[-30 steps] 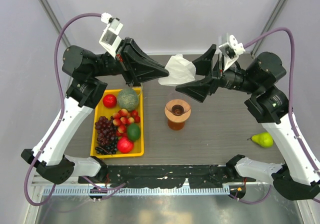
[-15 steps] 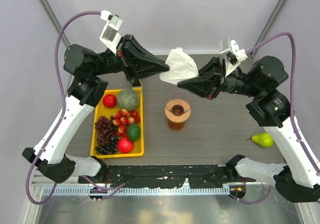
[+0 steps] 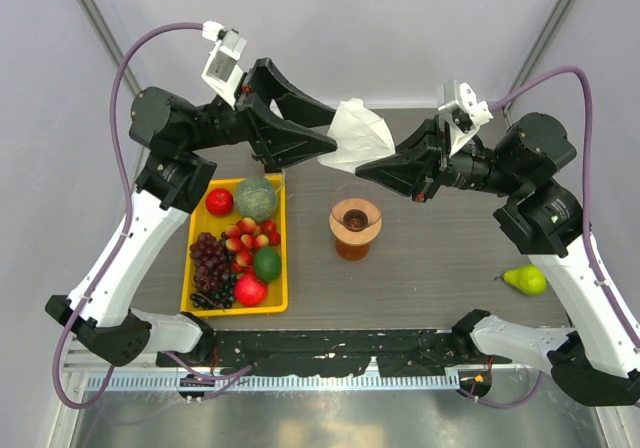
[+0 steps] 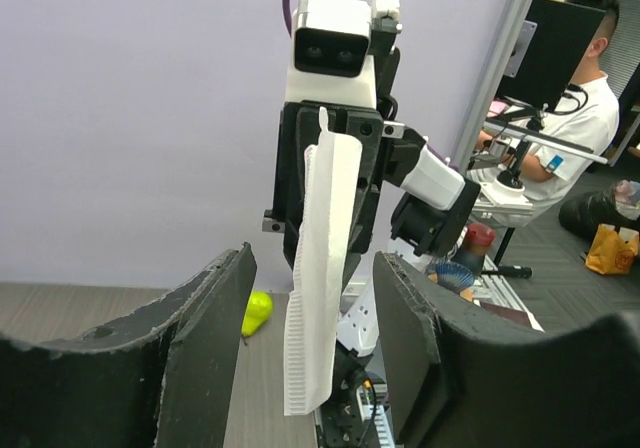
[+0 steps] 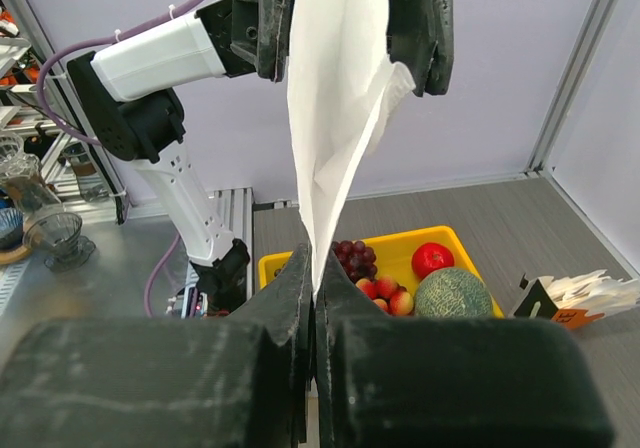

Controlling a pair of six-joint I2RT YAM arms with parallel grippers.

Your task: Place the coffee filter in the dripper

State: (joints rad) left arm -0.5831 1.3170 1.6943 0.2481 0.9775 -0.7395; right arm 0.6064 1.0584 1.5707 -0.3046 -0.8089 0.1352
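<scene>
1. The dark grey wood-grain table (image 3: 440, 258) bears the fruit and the brewing ware.
2. The black left gripper (image 3: 335, 134) is raised over the far side of the table with its jaws apart. In the left wrist view its matte, curved fingers (image 4: 210, 358) flank the paper with a gap on each side and grip nothing.
3. The black right gripper (image 3: 362, 168) faces it, pressed together on the paper's lower tip, which is pinched between the fingers (image 5: 285, 298).
4. The yellow rectangular plastic tray (image 3: 284, 258) lies on the left and holds a rough green melon (image 3: 257, 198), dark grapes (image 3: 208, 258) and glossy red fruit.
5. The thin white paper coffee filter (image 3: 360, 133) hangs in the air between the two grippers. It is a flattened fan with soft folds and one crimped, ribbed edge.
6. The dripper (image 3: 355, 218), a small round funnel with a tan-orange collar and a dark centre hole, stands mid-table. It is nearer the arm bases and apart from the filter.
7. A smooth yellow-green pear (image 3: 526, 279) lies near the right edge.
</scene>
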